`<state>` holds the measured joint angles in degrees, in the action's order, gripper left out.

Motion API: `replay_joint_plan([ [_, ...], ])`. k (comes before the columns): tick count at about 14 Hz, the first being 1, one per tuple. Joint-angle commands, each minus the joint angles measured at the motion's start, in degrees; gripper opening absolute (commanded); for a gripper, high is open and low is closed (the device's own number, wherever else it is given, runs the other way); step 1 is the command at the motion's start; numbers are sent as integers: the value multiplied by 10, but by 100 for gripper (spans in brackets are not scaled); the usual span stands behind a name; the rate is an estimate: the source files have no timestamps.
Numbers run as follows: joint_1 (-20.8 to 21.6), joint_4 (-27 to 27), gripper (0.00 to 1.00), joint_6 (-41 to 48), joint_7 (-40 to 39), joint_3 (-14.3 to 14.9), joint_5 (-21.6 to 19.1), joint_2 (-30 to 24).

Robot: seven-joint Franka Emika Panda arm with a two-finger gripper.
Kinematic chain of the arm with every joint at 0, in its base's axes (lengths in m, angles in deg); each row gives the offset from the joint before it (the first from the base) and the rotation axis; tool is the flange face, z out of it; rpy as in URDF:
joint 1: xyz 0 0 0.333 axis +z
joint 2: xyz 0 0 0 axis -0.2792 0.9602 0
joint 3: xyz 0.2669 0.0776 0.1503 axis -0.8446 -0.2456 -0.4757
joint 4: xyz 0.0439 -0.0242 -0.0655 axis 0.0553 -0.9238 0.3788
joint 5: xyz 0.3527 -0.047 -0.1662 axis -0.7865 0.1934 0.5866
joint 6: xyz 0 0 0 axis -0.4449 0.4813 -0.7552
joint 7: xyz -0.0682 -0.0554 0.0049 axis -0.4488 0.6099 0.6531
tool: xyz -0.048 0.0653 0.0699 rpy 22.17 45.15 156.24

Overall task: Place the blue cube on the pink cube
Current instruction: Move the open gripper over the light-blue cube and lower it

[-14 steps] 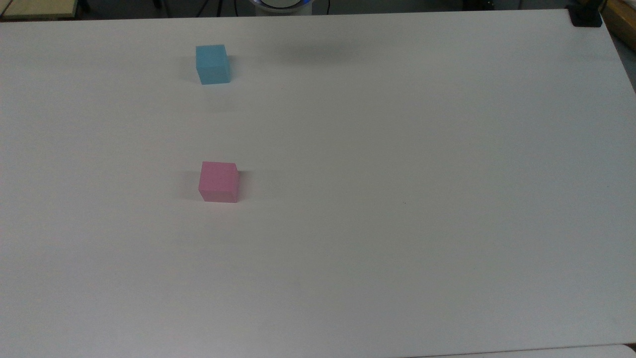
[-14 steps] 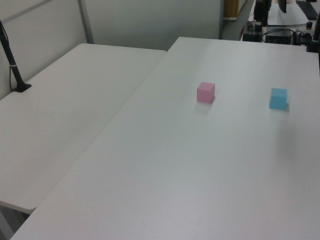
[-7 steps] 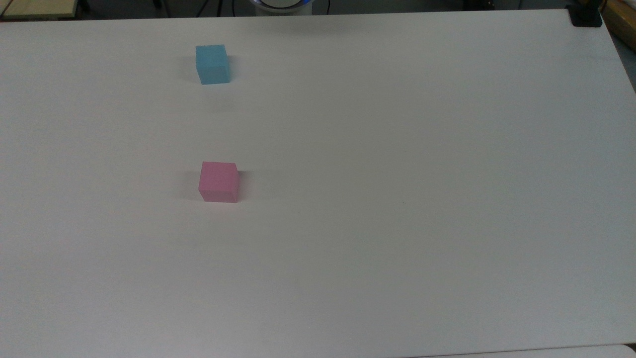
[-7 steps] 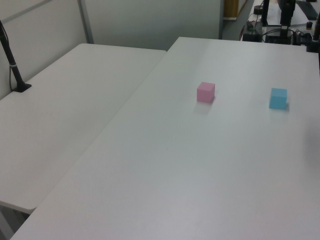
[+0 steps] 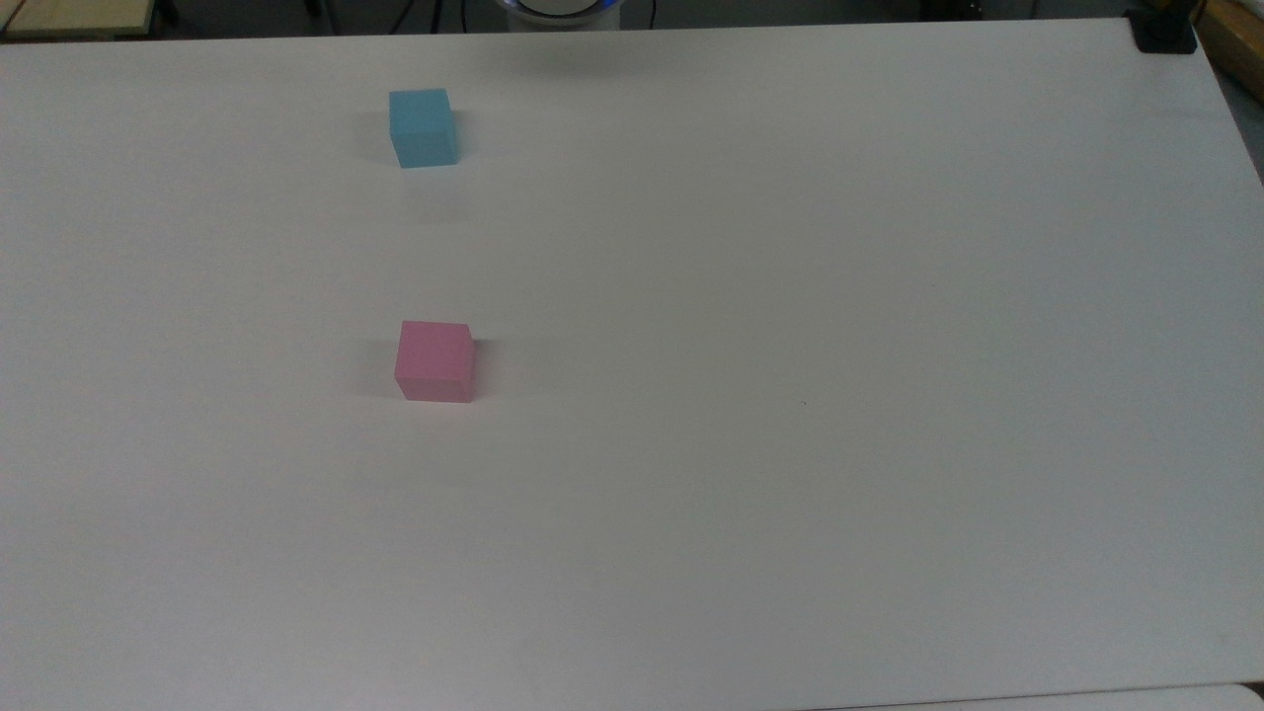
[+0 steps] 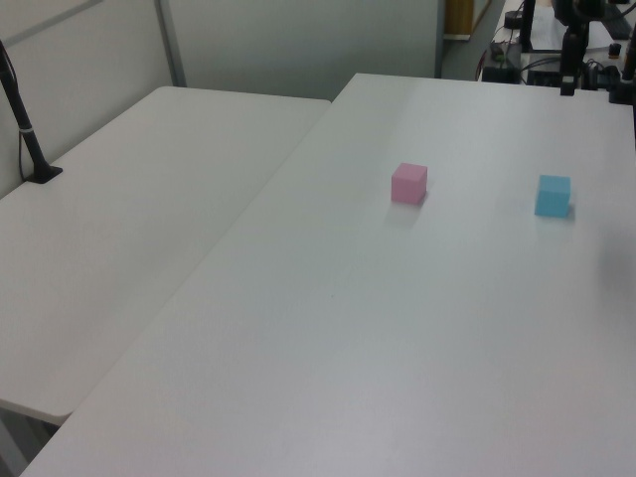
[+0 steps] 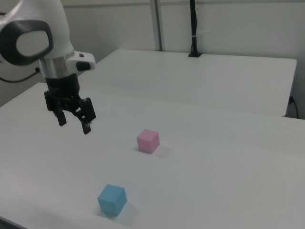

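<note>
Hanging spread and empty above the table, the gripper (image 7: pixel 74 118) has the blue cube (image 7: pixel 112 199) below it, toward the right view's lower right, nearer than the pink cube (image 7: pixel 148 140).

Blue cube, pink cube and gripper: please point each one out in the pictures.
blue cube (image 5: pixel 423 126), top view, centre of the cube.
pink cube (image 5: pixel 434 360), top view, centre of the cube.
gripper (image 7: pixel 74 121), right view, midway between its fingertips.

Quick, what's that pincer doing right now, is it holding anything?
Pincer: open, holding nothing, up in the air away from the blue cube and pink cube.
</note>
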<state>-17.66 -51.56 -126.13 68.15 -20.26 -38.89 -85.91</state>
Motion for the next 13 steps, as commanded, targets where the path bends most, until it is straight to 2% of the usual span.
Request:
replay_joint_plan([
  [1,-18,-89,100,-95,-24,0,25,-11],
  [5,-44,-179,100,-214,-42,0,52,5],
  [8,-51,-197,100,-261,-43,7,73,37],
  [13,-45,-209,100,-306,-119,49,84,81],
])
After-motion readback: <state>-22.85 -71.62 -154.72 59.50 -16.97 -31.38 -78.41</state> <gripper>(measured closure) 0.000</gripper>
